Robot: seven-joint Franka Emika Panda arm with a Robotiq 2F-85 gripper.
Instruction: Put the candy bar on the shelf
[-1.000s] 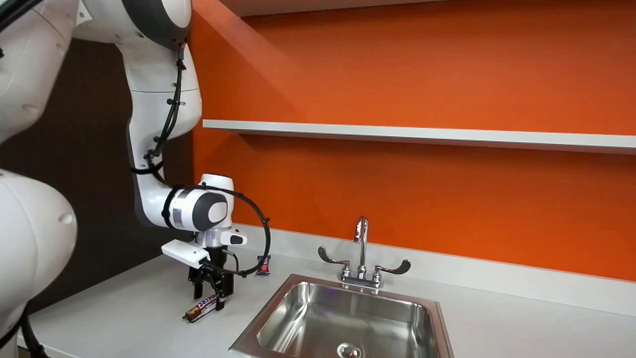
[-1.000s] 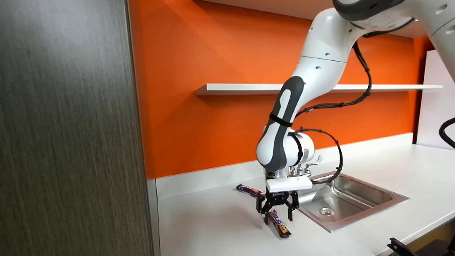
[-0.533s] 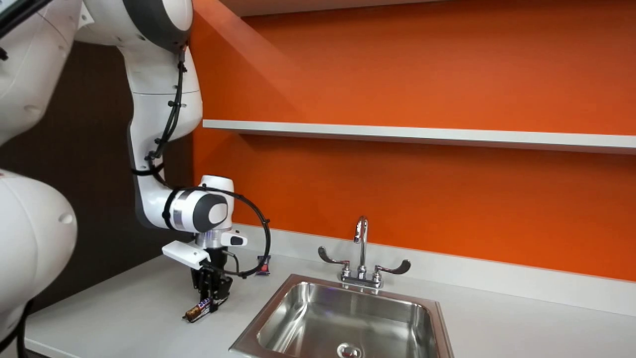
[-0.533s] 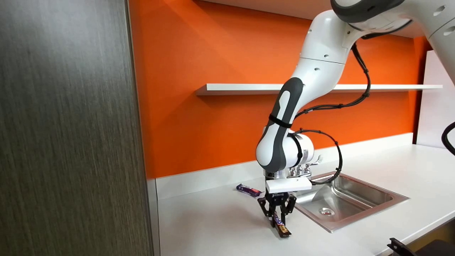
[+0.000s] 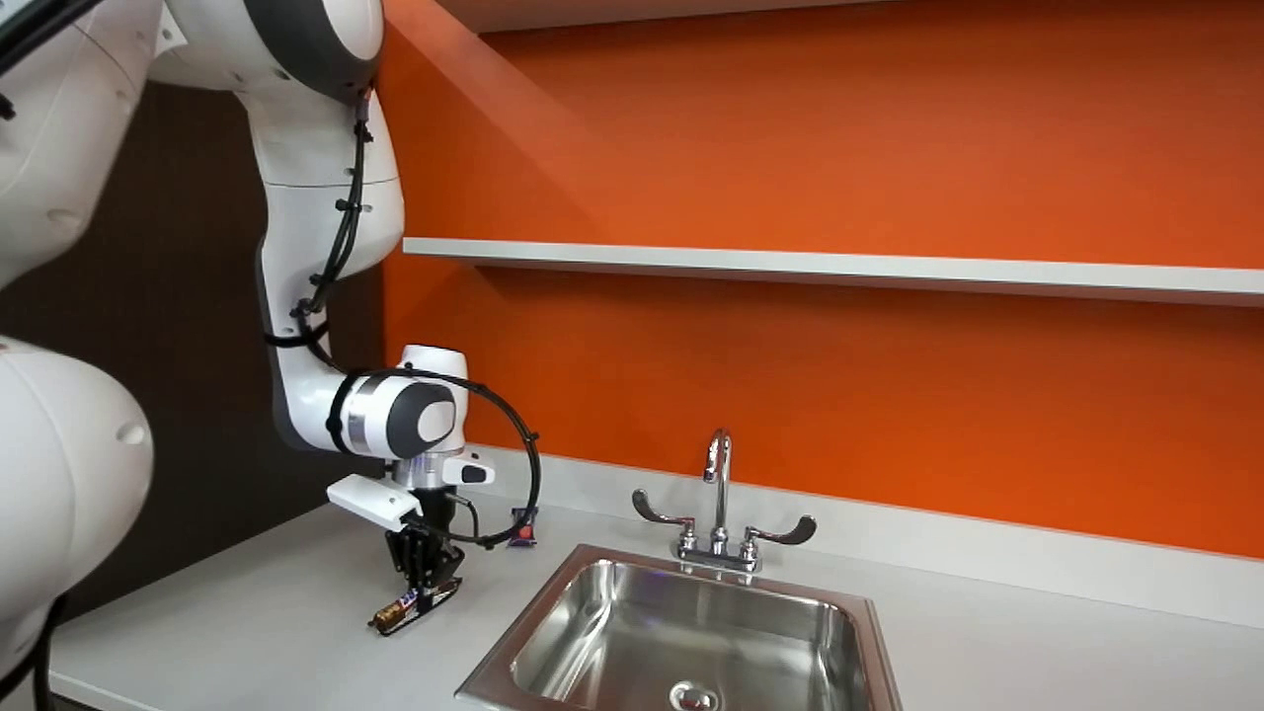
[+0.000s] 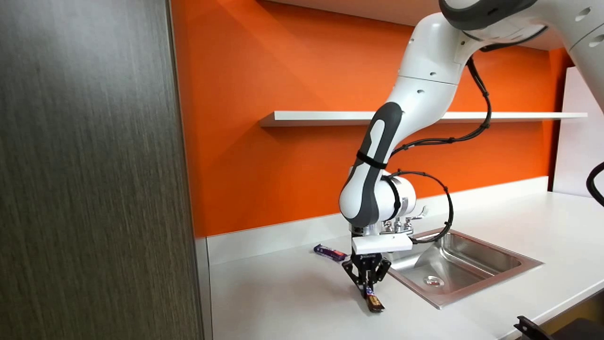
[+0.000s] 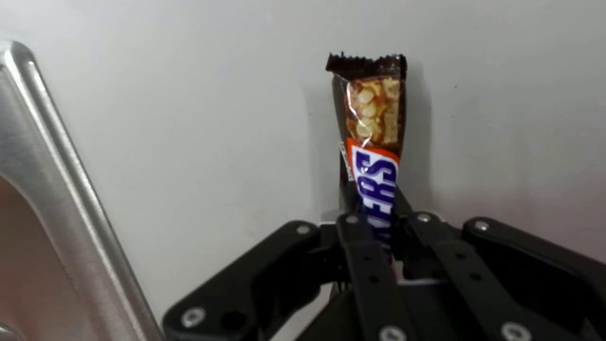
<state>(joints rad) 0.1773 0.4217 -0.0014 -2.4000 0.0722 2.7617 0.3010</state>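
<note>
The candy bar (image 7: 374, 109), in a brown wrapper with white, blue and red lettering, is pinched near its middle by my gripper (image 7: 376, 210). In the wrist view its far end sticks out beyond the jaws, while the near part is hidden among the finger links. Both exterior views show the gripper (image 5: 425, 602) pointing down, shut around the bar (image 6: 375, 303) at counter level. Whether the bar still touches the counter I cannot tell. High on the orange wall, well above the gripper, runs the white shelf (image 5: 790, 262), partly behind the arm in an exterior view (image 6: 321, 116).
A purple-wrapped bar (image 6: 330, 252) lies farther back on the counter (image 6: 264, 293), near the wall. Beside the gripper is the steel sink (image 5: 681, 632) with its faucet (image 5: 720, 494). A dark panel (image 6: 94, 170) bounds the counter's end.
The open jaws have come together on the candy bar. Over the last half second the bar has shifted slightly along with the gripper, which has risen very little.
</note>
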